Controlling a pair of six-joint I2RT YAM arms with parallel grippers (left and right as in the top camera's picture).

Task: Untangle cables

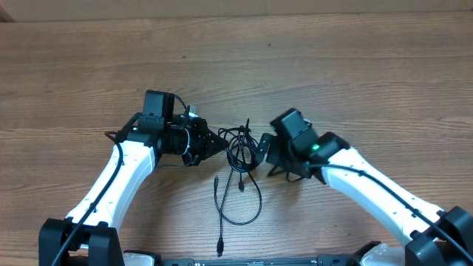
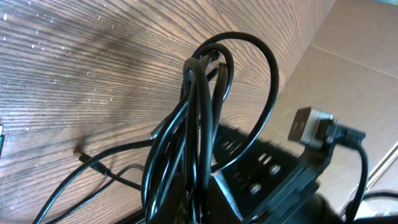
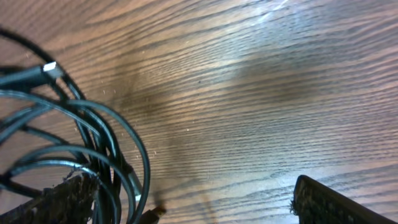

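A tangled bundle of thin black cables [image 1: 240, 146] stands up from the wooden table between my two grippers. My left gripper [image 1: 220, 143] is shut on it from the left; in the left wrist view the looped cables [image 2: 208, 99] rise out of the closed jaws [image 2: 200, 208]. My right gripper [image 1: 263, 150] sits just right of the bundle, open wide. In the right wrist view the cable loops [image 3: 102, 140] lie against its left finger [image 3: 62, 199], with bare wood across to the right finger [image 3: 329, 205]. One long loop [image 1: 255, 207] trails toward the front edge.
The table [image 1: 355, 66] is wood-grain. A loose plug end [image 1: 220, 247] lies near the front edge, and another small plug [image 1: 242, 188] sits inside the trailing loop. A silvery-tipped plug [image 3: 48, 67] shows at the upper left of the right wrist view.
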